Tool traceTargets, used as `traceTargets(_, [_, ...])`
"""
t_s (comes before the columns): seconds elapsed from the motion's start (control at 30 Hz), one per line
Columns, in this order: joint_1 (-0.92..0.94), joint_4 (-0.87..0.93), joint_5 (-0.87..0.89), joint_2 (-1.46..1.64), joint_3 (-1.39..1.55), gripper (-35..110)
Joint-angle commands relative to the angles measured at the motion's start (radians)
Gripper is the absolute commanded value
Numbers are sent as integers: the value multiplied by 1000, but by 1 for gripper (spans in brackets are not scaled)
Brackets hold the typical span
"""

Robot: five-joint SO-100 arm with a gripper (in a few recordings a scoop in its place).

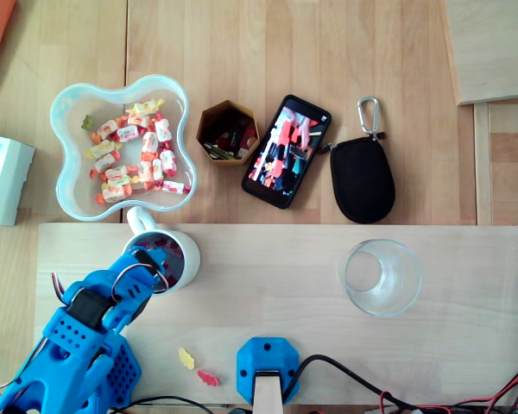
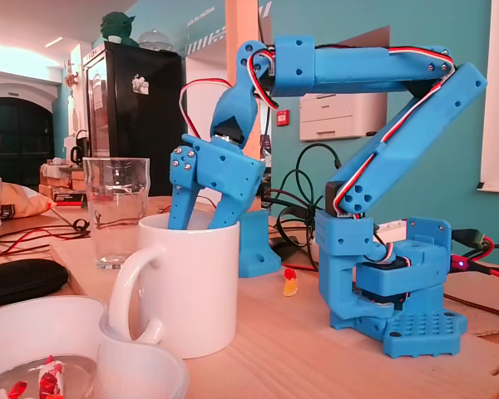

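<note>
One blue arm [image 1: 78,336] enters the overhead view from the lower left corner, its tool [image 1: 155,260] poised over the mouth of a white mug [image 1: 183,263]. The mug stands upright near the left end of the pale wooden surface [image 1: 276,285], with its handle pointing up-picture toward a clear wavy bowl [image 1: 65,99] of wrapped sweets [image 1: 134,155]. Red shapes show inside the mug, too small to identify. Right of the bowl sit, in order, a brown hexagonal box [image 1: 227,131], a phone [image 1: 287,151] and a black pouch [image 1: 363,179]. A glass [image 1: 380,278] stands well apart from the mug, toward the right. Two loose sweets [image 1: 186,358] lie near the bottom edge beside a blue mount [image 1: 266,366]. In the fixed view, the arm [image 2: 358,71] folds over from its base at the right and the tool [image 2: 201,214] dips into the mug [image 2: 187,291]. Its two fingers [image 2: 183,195] are nearly closed, with a gap visible at the rim. Their tips are hidden below it, so contact with anything inside cannot be told. The glass [image 2: 116,208] stands behind the mug at left, and the bowl [image 2: 108,349] occupies the lower left corner.
</note>
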Motion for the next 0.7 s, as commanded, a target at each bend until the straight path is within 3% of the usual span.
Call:
traceTargets(0.0, [-5,3,2,23,-5,7])
traceTargets(0.33, [-3,3,3,25,-5,30])
traceTargets(0.67, [-5,-26,5,23,-97,32])
